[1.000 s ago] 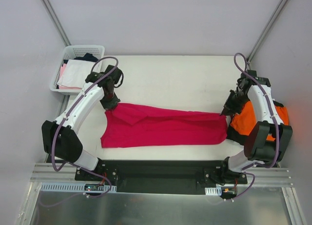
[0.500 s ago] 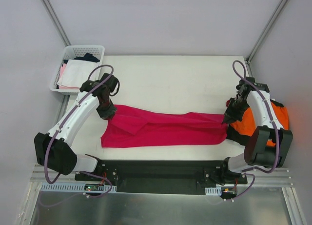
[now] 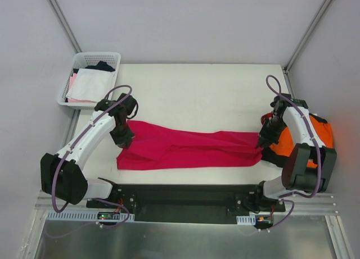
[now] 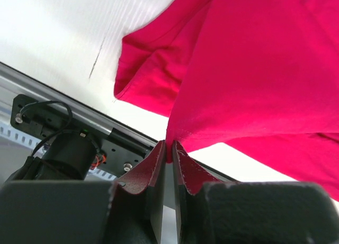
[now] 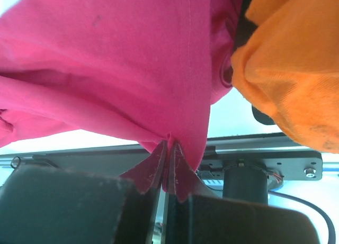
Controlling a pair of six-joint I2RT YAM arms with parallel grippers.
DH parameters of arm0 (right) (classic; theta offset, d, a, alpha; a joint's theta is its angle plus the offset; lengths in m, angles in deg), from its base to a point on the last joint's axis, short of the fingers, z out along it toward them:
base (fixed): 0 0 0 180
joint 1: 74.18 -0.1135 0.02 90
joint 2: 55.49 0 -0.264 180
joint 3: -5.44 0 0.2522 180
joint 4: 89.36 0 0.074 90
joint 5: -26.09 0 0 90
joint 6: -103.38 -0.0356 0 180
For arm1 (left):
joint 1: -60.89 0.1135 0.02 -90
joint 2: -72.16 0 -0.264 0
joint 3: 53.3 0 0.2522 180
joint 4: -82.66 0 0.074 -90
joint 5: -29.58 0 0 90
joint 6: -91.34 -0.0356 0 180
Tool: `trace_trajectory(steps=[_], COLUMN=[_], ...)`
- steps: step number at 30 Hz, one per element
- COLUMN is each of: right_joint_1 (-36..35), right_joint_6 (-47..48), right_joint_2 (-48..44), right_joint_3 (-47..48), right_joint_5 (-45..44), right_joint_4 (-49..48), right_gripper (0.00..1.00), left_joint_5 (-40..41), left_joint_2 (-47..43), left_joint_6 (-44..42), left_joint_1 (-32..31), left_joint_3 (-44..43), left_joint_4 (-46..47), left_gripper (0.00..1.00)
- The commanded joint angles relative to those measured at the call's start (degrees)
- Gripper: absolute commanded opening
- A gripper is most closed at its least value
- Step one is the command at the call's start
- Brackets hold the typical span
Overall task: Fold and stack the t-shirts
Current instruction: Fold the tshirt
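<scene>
With our left hand (image 4: 169, 146) and right hand (image 5: 168, 144) each clenched on an end of the crimson t-shirt (image 3: 191, 149), stretched out just beside the orange t-shirt (image 5: 286, 69), we should move both ends together, taut.

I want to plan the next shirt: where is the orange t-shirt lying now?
In the top view, the orange t-shirt lies bunched at the table's right edge, partly under the right arm, just beyond the crimson t-shirt's right end.
</scene>
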Motion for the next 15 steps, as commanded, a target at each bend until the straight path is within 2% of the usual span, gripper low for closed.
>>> trace_trajectory(steps=[1,13,15], right_joint_1=[0.23,-0.3,-0.3], right_joint_6=[0.48,-0.13,0.31], right_joint_2=[-0.49,-1.9,-1.46], right_joint_3=[-2.19,-9.92,-10.54], right_joint_5=[-1.32,-1.67,-1.23], right_joint_4=[1.46,-1.62,-2.84], right_gripper=[0.01,0.01,0.1], left_joint_5=[-0.85,-1.2,-1.56], left_joint_2=[-2.64,-2.99,-2.29], left_joint_6=[0.69,1.57,1.48], left_joint_1=[-0.09,-1.93,-2.37], left_joint_3=[1.88,11.28,12.34], left_joint_4=[-2.85,-1.27,0.13], left_gripper=[0.1,0.09,0.1])
